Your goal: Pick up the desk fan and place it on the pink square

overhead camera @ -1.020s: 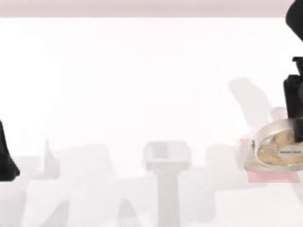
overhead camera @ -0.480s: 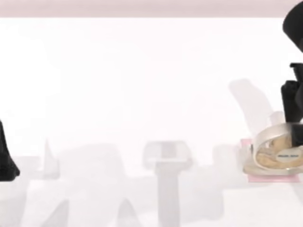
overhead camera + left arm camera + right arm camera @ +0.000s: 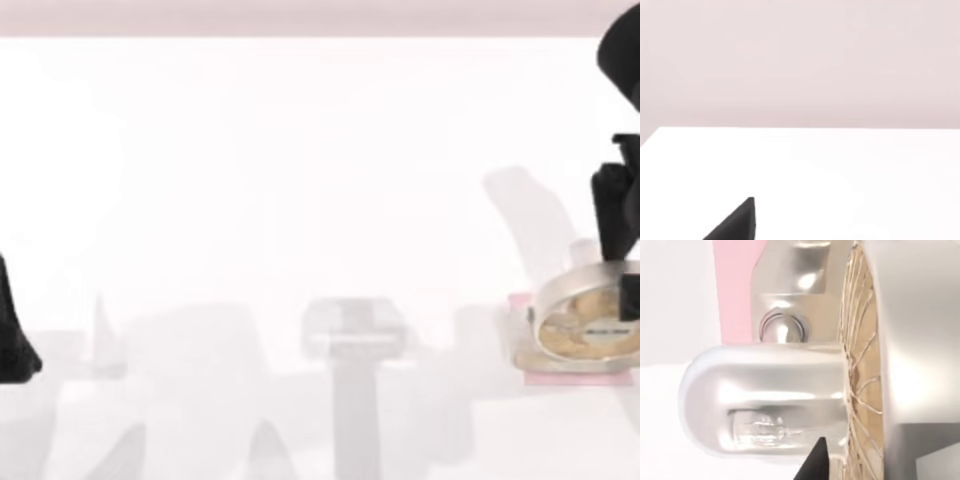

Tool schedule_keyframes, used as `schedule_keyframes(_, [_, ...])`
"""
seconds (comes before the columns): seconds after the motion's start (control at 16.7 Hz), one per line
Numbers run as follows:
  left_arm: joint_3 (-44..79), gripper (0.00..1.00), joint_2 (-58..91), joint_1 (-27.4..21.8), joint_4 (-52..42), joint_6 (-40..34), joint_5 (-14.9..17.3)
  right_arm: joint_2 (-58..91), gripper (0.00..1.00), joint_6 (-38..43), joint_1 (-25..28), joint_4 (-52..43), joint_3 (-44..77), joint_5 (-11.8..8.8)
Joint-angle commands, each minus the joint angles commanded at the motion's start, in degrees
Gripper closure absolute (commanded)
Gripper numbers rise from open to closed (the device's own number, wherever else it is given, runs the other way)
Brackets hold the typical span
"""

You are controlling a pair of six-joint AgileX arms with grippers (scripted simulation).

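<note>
The desk fan [image 3: 585,325] lies tilted at the table's far right, its round cage facing up, resting over the pink square [image 3: 575,377], which shows only as a strip at its near side and left corner. My right gripper [image 3: 630,295] comes down from above and is shut on the fan's cage rim. In the right wrist view the shiny silver motor hub [image 3: 770,400] fills the middle, the gold grille [image 3: 860,365] runs beside it, the pink square [image 3: 735,290] shows behind, and one dark fingertip [image 3: 815,462] pokes up beside the hub. My left gripper [image 3: 18,350] is parked at the left edge, open.
Grey shadow shapes [image 3: 350,340] spread across the white table's near half. The table's far edge [image 3: 320,38] meets a pinkish wall. The left wrist view shows bare table and one dark fingertip [image 3: 737,222].
The right gripper has lowered the fan a little, and its cage now sits lower and flatter over the pink square. The left arm has not moved.
</note>
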Motion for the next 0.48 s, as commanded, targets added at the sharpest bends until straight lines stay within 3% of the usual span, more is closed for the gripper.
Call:
schedule_keyframes(0.12, [0.00, 0.00, 0.00, 0.00, 0.00, 0.00, 0.00, 0.00, 0.02, 0.00, 0.00, 0.00, 0.00, 0.00])
schedule_keyframes(0.48, [0.00, 0.00, 0.00, 0.00, 0.00, 0.00, 0.00, 0.00, 0.00, 0.00, 0.00, 0.00, 0.00, 0.00])
